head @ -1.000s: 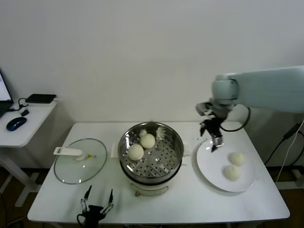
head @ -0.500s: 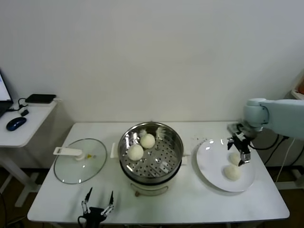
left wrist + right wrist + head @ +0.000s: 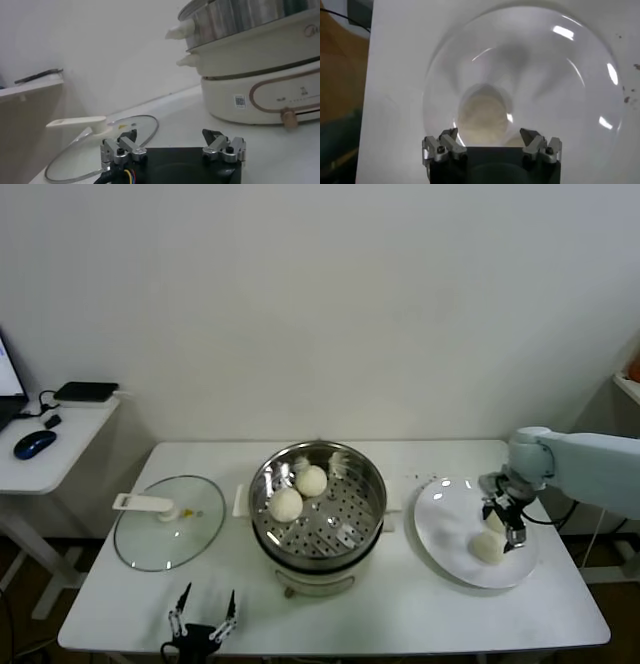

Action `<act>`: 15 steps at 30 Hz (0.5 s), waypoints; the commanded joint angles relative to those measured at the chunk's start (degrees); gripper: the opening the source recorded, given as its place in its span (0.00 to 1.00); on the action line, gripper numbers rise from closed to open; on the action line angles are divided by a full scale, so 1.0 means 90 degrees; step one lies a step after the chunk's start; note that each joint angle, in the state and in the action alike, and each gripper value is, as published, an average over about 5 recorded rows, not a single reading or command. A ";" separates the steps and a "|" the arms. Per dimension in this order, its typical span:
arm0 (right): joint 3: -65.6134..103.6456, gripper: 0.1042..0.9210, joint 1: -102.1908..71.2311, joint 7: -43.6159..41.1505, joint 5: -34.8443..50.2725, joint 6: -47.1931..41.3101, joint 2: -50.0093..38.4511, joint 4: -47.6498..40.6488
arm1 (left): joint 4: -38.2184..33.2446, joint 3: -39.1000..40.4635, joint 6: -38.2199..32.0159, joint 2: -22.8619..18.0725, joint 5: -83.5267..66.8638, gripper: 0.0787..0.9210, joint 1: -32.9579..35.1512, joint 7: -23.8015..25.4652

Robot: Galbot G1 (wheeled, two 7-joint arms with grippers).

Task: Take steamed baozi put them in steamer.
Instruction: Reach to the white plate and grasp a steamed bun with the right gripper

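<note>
The steamer (image 3: 368, 502) stands mid-table and holds two baozi (image 3: 286, 504) (image 3: 311, 480) on its perforated tray. Two more baozi lie on the white plate (image 3: 445, 519) to its right: one (image 3: 487, 547) shows fully, the other (image 3: 493, 522) is partly hidden by my right gripper (image 3: 508, 524). That gripper is open and hangs low over them. In the right wrist view its jaws (image 3: 489, 136) stand apart just above a baozi (image 3: 482, 120) on the plate (image 3: 545, 75). My left gripper (image 3: 203, 622) is open and parked at the table's front edge.
A glass lid (image 3: 168, 534) with a white handle lies left of the steamer; it also shows in the left wrist view (image 3: 100, 145), with the steamer's base (image 3: 250, 95) behind. A side desk (image 3: 50, 444) with a mouse stands far left.
My right gripper has moved right and down, from above the plate's far left rim to low over the two baozi on the plate. The left arm has sunk slightly.
</note>
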 commanded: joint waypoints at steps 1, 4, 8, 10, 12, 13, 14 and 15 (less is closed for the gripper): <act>0.0461 0.88 -0.0674 0.0040 -0.0243 0.0008 0.0068 -0.0342 | 0.0029 -0.0004 0.0009 0.0003 0.0001 0.88 -0.0009 0.0009; 0.0450 0.88 -0.0671 0.0039 -0.0231 0.0004 0.0101 -0.0334 | 0.0029 -0.0013 0.0010 0.0006 -0.0002 0.88 -0.0009 0.0015; 0.0432 0.88 -0.0652 0.0025 -0.0212 0.0000 0.0123 -0.0303 | 0.0021 -0.0019 0.0018 0.0009 -0.0003 0.88 -0.0012 0.0016; 0.0426 0.88 -0.0641 0.0014 -0.0206 0.0000 0.0127 -0.0289 | 0.0012 -0.0020 0.0023 0.0011 -0.0005 0.88 -0.0014 0.0015; 0.0418 0.88 -0.0631 0.0003 -0.0209 0.0002 0.0127 -0.0279 | 0.0000 -0.0022 0.0028 0.0011 -0.0008 0.88 -0.0014 0.0015; 0.0416 0.88 -0.0630 0.0002 -0.0210 0.0001 0.0126 -0.0276 | -0.0005 -0.0023 0.0030 0.0012 -0.0010 0.88 -0.0013 0.0015; 0.0414 0.87 -0.0628 -0.0001 -0.0211 0.0002 0.0125 -0.0272 | -0.0009 -0.0024 0.0031 0.0012 -0.0012 0.88 -0.0012 0.0015; 0.0410 0.86 -0.0626 -0.0005 -0.0212 0.0002 0.0125 -0.0268 | -0.0012 -0.0025 0.0031 0.0012 -0.0012 0.88 -0.0010 0.0015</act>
